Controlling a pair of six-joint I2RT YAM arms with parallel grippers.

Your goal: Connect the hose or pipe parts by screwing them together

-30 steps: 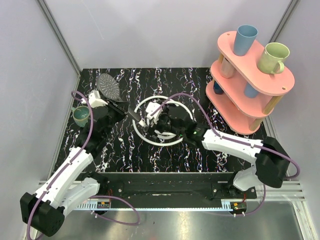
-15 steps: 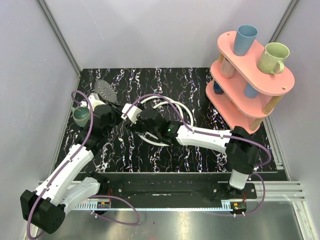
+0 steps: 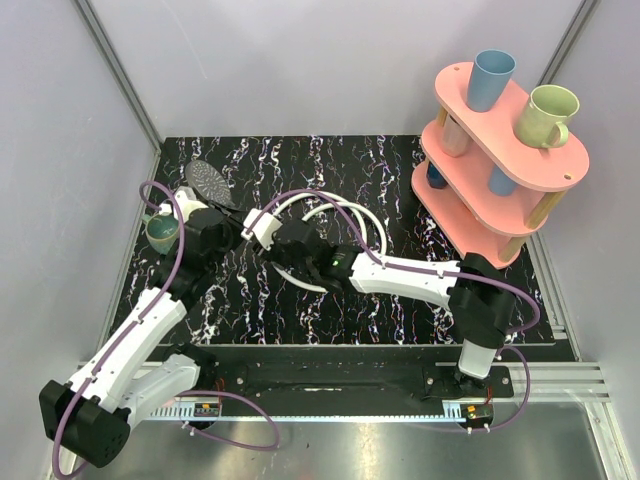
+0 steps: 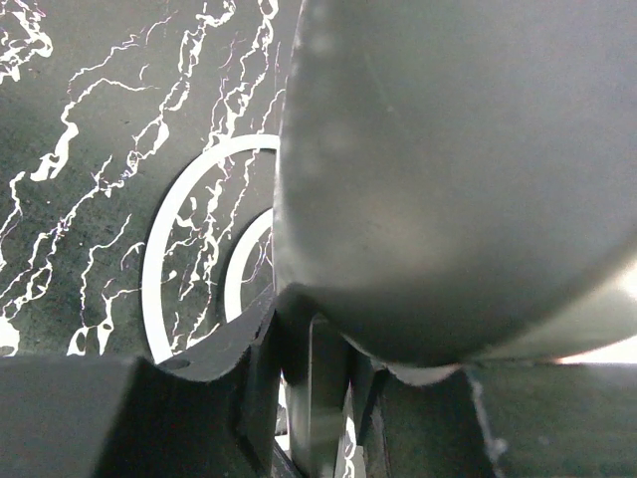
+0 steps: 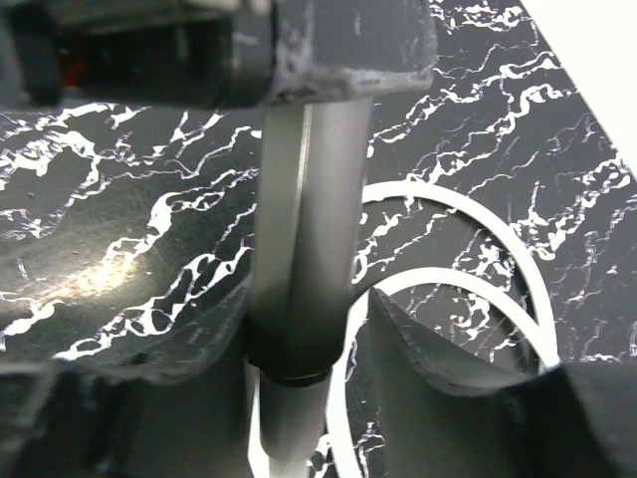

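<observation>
The dark grey shower head point(image 3: 208, 180) is held off the table at the left, and its domed back point(image 4: 458, 169) fills the left wrist view. My left gripper point(image 3: 228, 232) point(image 4: 314, 339) is shut on its straight handle. The handle point(image 5: 304, 219) runs down between my right gripper's point(image 3: 258, 240) point(image 5: 304, 299) jaws. A dark ring and a pale grey fitting point(image 5: 284, 428) sit at its lower end. The left finger touches the handle; the right finger stands a little apart. The white hose point(image 3: 375, 225) point(image 4: 164, 239) point(image 5: 498, 239) lies looped on the black marbled table.
A pink three-tier rack point(image 3: 500, 180) stands at the back right with a blue cup point(image 3: 492, 78) and a green mug point(image 3: 548, 112) on top. A teal mug point(image 3: 162, 232) sits by the left arm. Purple cables trail over both arms.
My right arm has swung left from the hose coil to the shower head's handle, and its jaws have narrowed round it. The hose loop has shifted. The left gripper kept its hold.
</observation>
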